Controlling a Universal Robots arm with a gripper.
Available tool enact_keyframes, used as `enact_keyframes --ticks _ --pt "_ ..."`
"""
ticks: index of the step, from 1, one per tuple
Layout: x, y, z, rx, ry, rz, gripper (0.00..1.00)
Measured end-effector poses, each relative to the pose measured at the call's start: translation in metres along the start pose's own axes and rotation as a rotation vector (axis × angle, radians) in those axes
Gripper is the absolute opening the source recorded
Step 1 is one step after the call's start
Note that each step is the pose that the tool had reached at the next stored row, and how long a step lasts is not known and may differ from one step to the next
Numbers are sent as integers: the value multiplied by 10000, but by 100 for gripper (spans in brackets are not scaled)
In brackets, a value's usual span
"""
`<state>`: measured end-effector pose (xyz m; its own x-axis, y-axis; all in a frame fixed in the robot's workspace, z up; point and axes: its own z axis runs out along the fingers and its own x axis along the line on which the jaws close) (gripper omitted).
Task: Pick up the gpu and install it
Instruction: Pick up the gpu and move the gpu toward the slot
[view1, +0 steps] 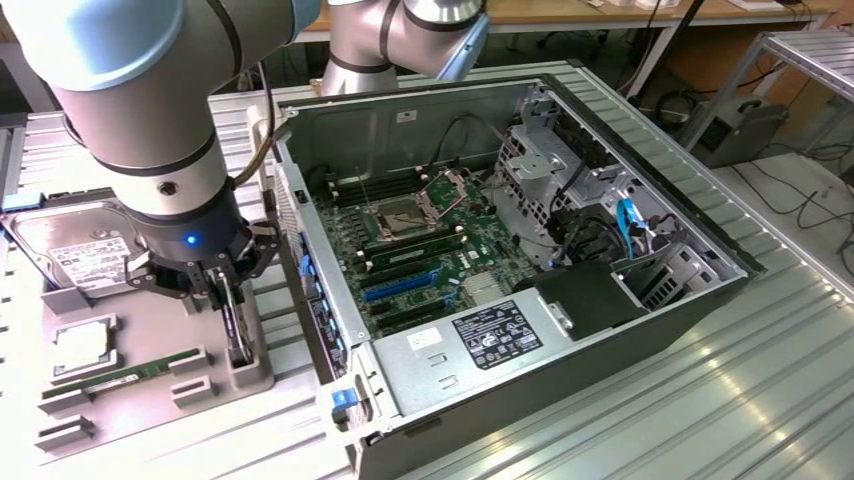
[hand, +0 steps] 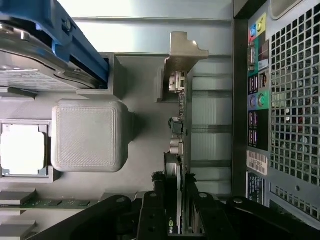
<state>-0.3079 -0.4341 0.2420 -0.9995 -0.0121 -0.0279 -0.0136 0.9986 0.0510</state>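
Gripping the gpu (view1: 239, 335) by its upper edge, the claw (view1: 227, 300) is reaching straight down from the arm, its two black fingers (hand: 152, 215) pressing against the card's two faces in the wrist view. The gpu (hand: 180, 145) is standing on edge in a slot of the grey holder tray (view1: 147, 330), and its pale metal bracket (hand: 182, 50) is showing at the end away from the claw (hand: 179, 220).

The holder tray (hand: 145, 100) is also carrying a green memory stick (view1: 114, 380), a square processor chip (view1: 80, 345) and, towards the far side, a silver labelled hard drive (view1: 87, 255). Just beside the tray, on the exterior view's right, the open computer case (view1: 534, 250) is lying on its side with the motherboard (view1: 427, 250) facing up. Both are resting on the ribbed metal desk (view1: 694, 400). In the wrist view the case's rear panel (hand: 290, 125), with its coloured ports and perforated grille, is running alongside the card.
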Motion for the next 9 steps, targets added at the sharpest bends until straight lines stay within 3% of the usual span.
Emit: enact_keyframes --ticks 5,9 --pt "0 0 -6 1 3 -17 26" --pt "-4 5 -108 -8 8 -123 26"
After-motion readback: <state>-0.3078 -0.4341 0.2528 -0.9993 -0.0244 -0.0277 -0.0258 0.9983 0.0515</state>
